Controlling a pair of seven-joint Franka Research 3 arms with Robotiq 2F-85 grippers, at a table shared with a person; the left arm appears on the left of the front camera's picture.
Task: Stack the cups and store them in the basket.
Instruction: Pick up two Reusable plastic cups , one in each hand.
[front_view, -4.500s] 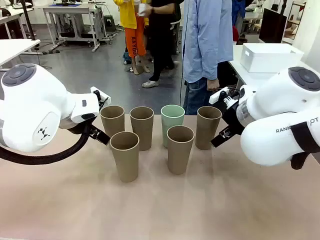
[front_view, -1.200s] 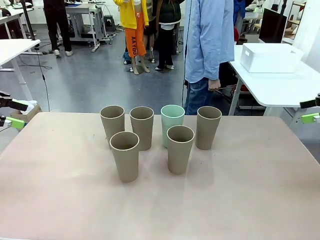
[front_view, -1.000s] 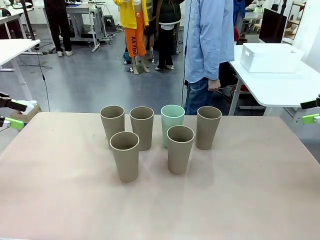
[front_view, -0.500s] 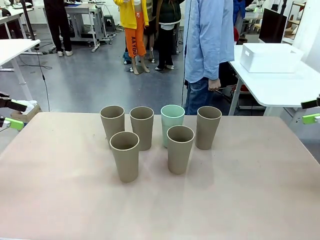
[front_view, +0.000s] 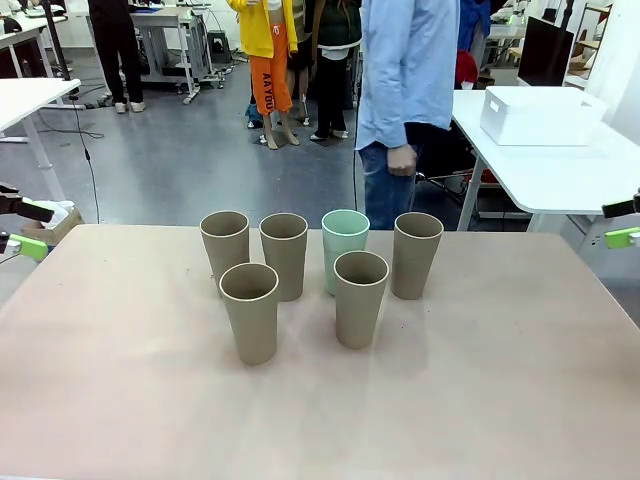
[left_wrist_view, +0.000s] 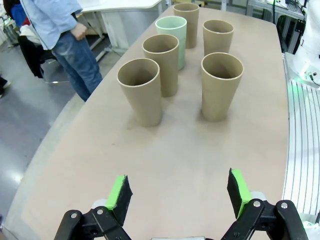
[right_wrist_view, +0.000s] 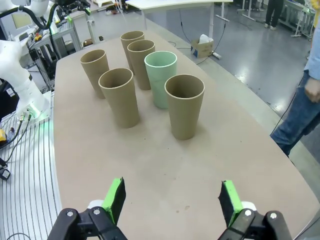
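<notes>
Six cups (front_view: 360, 297) stand upright and unstacked in the middle of the table (front_view: 480, 400); the basket (front_view: 540, 115) sits far right on a desk (front_view: 560, 175). The left gripper (left_wrist_view: 177, 192) and right gripper (right_wrist_view: 172, 197) hang at the table's side edges, well apart from them, jaws wide, empty.

The counter (front_view: 480, 400) is a matte pinkish-beige top with rounded far corners, its far edge facing an open hall. Beyond that edge the floor (front_view: 180, 160) is smooth, grey and glossy, catching pale patches of overhead light. Off the counter's far right corner stands a white table (front_view: 560, 180) on white legs, with a dark monitor (front_view: 545, 50) behind it. Off the far left corner another white table (front_view: 20, 100) juts in, and a thin black cable (front_view: 88, 160) runs by it. Farther back is a metal-framed workbench (front_view: 150, 20) with equipment beneath. A cardboard box (right_wrist_view: 202, 49) sits on the floor just off the counter's far left corner.
</notes>
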